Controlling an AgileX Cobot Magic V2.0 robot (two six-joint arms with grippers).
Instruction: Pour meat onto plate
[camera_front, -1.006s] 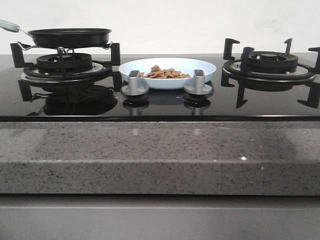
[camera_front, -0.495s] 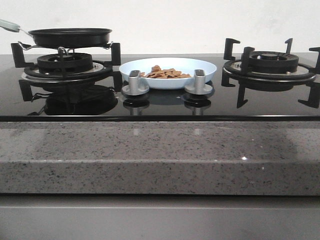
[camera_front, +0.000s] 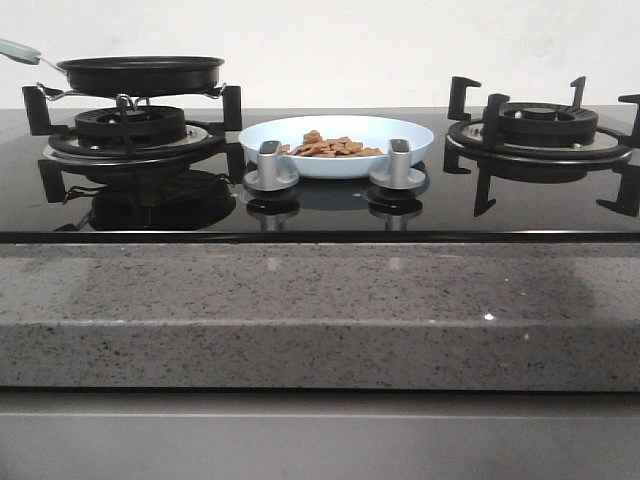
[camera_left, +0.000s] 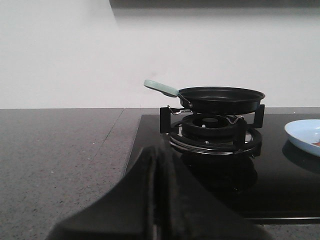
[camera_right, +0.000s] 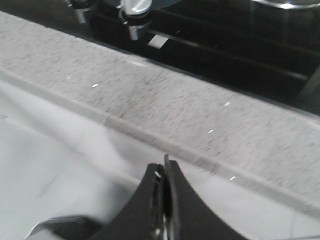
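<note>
The pale blue plate (camera_front: 405, 136) sits on the black hob between the two burners, behind two silver knobs. A heap of small reddish-brown meat pieces (camera_front: 330, 147) lies in it. The black frying pan (camera_front: 140, 72) with a pale green handle stands on the left burner; it also shows in the left wrist view (camera_left: 221, 98), where the plate's edge (camera_left: 302, 135) shows too. My left gripper (camera_left: 159, 152) is shut and empty, low over the counter to the left of the pan. My right gripper (camera_right: 163, 167) is shut and empty, in front of the counter's edge. Neither arm shows in the front view.
The right burner (camera_front: 540, 130) has a bare black grate. Two silver knobs (camera_front: 270, 168) (camera_front: 396, 166) stand at the hob's front. A speckled grey stone counter (camera_front: 320, 310) runs along the front, with a grey cabinet face below.
</note>
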